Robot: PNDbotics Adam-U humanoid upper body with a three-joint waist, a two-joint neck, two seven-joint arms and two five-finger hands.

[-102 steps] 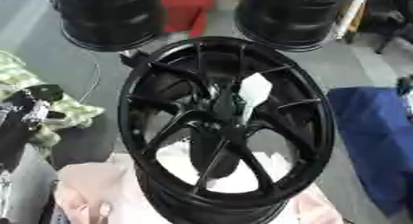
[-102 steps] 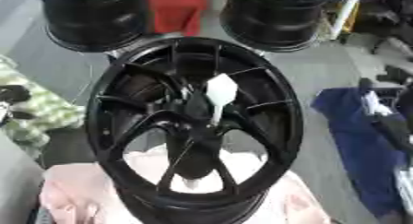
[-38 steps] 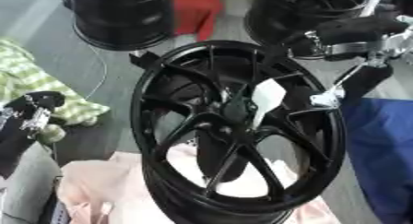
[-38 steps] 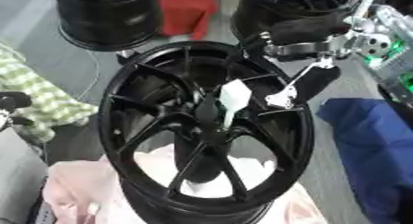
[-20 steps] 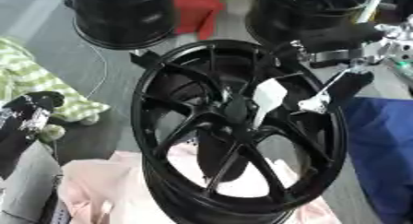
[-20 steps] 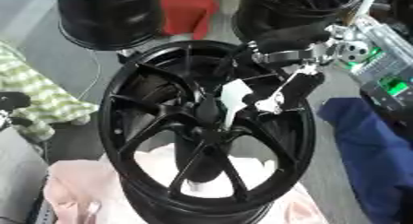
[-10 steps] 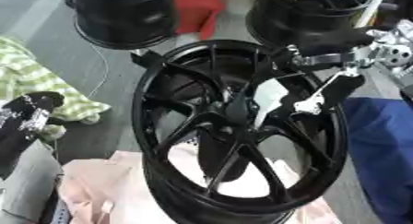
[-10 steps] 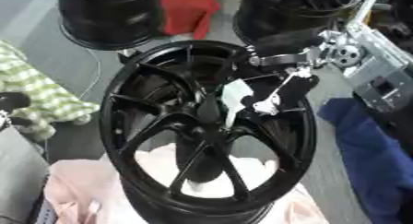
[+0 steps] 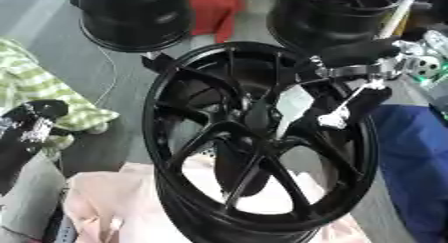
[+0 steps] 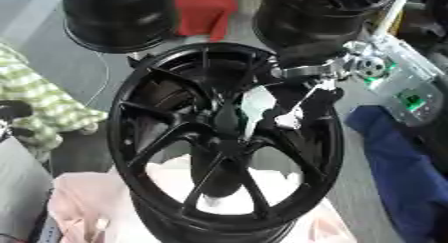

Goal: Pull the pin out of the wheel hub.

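Note:
A black multi-spoke wheel hub (image 9: 219,137) stands tilted toward me on a pink cloth. A white pin (image 10: 256,107) sticks up from its centre, between the spokes. My right hand (image 9: 354,94) reaches in from the upper right, over the hub's rim. Its fingers are stretched down toward the pin, and one silver fingertip (image 10: 287,119) lies right beside the pin's right edge. Whether it touches the pin is unclear. My left hand (image 9: 31,129) rests at the lower left, away from the hub.
Two more black rims (image 9: 131,17) (image 10: 319,14) stand behind, with a red object (image 9: 214,9) between them. A green checked cloth (image 9: 44,94) lies at the left and a blue cloth (image 10: 398,162) at the right. The pink cloth (image 9: 114,207) spreads under the hub.
My right hand has come in from the upper right and lowered its fingers to the pin over the last seconds. The pin and the hub stay put, and the left hand has not moved.

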